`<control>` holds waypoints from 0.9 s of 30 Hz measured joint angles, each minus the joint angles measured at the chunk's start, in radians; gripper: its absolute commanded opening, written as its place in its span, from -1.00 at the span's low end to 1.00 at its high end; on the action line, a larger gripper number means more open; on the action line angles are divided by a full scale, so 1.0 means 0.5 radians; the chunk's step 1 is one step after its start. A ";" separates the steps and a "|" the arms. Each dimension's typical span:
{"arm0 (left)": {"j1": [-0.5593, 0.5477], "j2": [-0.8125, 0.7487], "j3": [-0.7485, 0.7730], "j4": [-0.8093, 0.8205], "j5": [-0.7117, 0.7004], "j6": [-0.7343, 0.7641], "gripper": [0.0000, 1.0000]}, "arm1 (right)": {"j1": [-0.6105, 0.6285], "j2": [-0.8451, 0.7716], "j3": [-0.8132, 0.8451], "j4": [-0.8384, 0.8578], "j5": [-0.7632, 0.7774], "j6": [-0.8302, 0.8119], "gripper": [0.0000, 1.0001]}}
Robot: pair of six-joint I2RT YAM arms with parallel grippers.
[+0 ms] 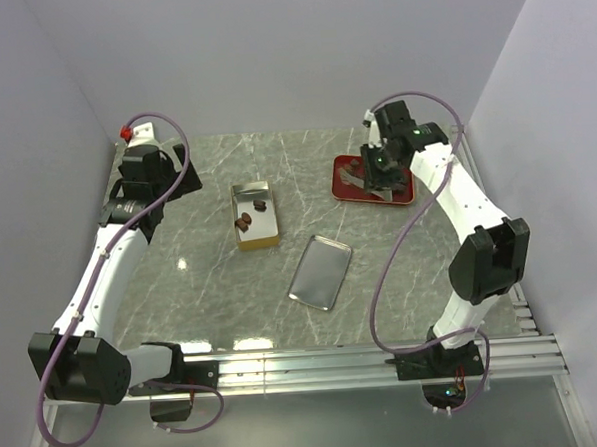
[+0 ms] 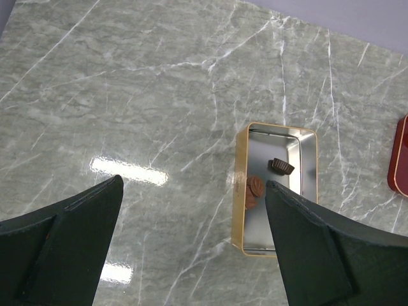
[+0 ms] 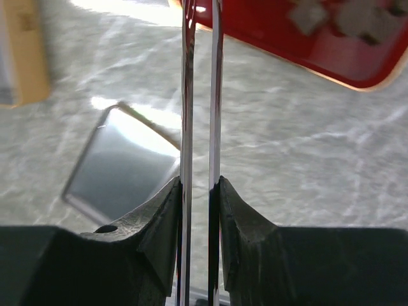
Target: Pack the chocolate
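Note:
The gold tin (image 1: 256,231) stands open left of centre, with three chocolate lumps (image 1: 244,222) inside. In the left wrist view the tin (image 2: 240,191) holds a dark cup-shaped chocolate (image 2: 281,166) and two reddish-brown ones (image 2: 254,187). My left gripper (image 2: 194,185) is open and empty, above the table left of the tin. My right gripper (image 3: 199,182) is shut on metal tongs (image 3: 199,95) and sits over the red tray (image 1: 345,186). Blurred pieces (image 3: 360,19) lie on the tray (image 3: 299,54); I cannot tell what they are.
The tin's lid (image 1: 321,272) lies inside-up, silver, right of the tin and in front of the red tray. It also shows in the right wrist view (image 3: 118,162). Walls close the table at the back and both sides.

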State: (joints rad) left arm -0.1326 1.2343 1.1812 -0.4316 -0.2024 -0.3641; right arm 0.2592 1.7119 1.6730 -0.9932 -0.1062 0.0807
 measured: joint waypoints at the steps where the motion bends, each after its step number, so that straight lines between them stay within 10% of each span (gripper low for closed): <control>1: 0.000 -0.003 -0.007 0.001 0.001 -0.001 0.99 | 0.047 0.003 0.039 -0.021 -0.008 0.011 -0.44; 27: 0.000 -0.102 -0.050 0.001 -0.001 -0.001 0.99 | 0.845 0.396 0.795 -0.158 -0.249 0.209 -0.44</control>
State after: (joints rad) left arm -0.1326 1.1831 1.1561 -0.4313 -0.2028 -0.3645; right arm 0.6815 1.9099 2.0705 -1.0721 -0.2306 0.1852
